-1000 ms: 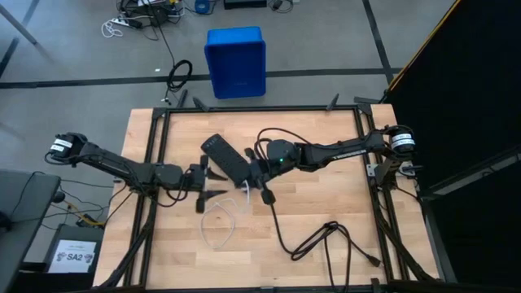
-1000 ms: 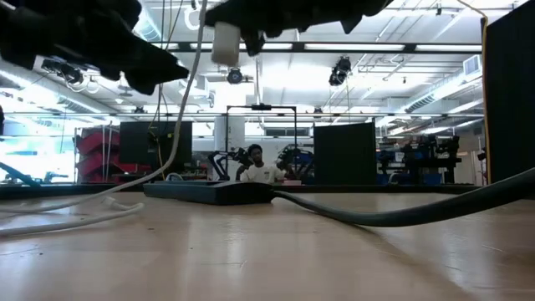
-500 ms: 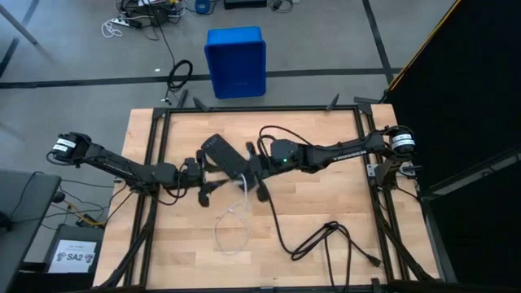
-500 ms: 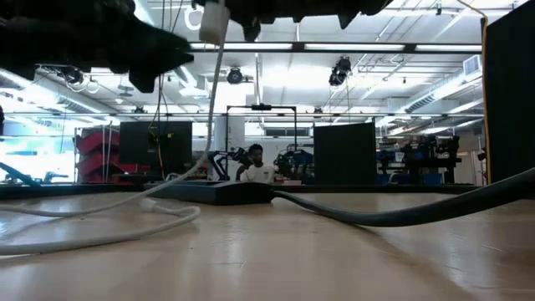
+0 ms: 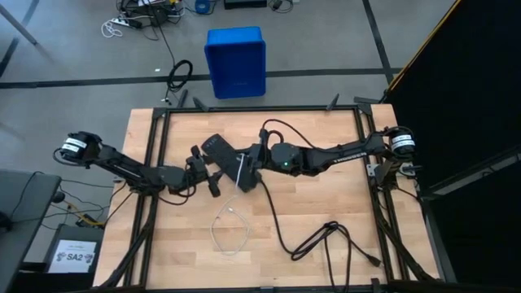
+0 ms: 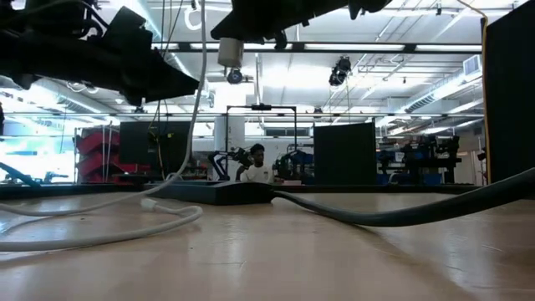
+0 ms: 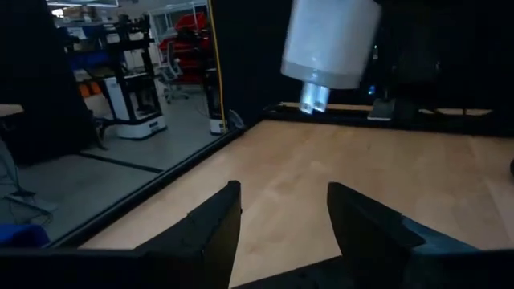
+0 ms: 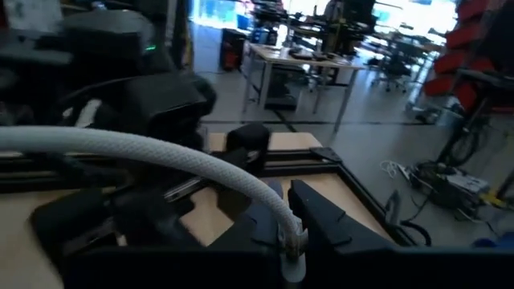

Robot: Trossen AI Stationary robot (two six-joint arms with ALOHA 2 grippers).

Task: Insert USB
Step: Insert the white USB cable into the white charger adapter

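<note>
My right gripper (image 5: 242, 172) is shut on the white cable's plug end, just above the small white charger block (image 6: 230, 50), held in the air over the near end of the long black power strip (image 5: 220, 151). The block's prongs (image 7: 312, 96) point down. The thin white USB cable (image 5: 230, 213) runs from the block down to a loose loop that lies on the table. My left gripper (image 5: 210, 173) is open and empty. It is level, just left of the block and beside the strip, and its fingers (image 7: 217, 229) point at the block. My right gripper pinches the cable's plug end (image 8: 291, 265) between its two fingers, which mostly hide it. The block hangs upright below the fingers, clear of the power strip. The white cable (image 8: 185, 164) leaves the block's top and falls slack to the table (image 6: 167, 219).
A thick black cord (image 5: 281, 224) runs from the strip across the table's middle to a tangle near the front right (image 5: 334, 236). A black frame (image 5: 260, 108) edges the table. A blue bin (image 5: 235, 61) stands on the floor beyond the far edge.
My right gripper has carried the charger block toward the table's far edge, over the power strip; the block rose, then came down a little. My left gripper has moved toward the far edge beside the strip. The cable's loop has slid and spread on the table.
</note>
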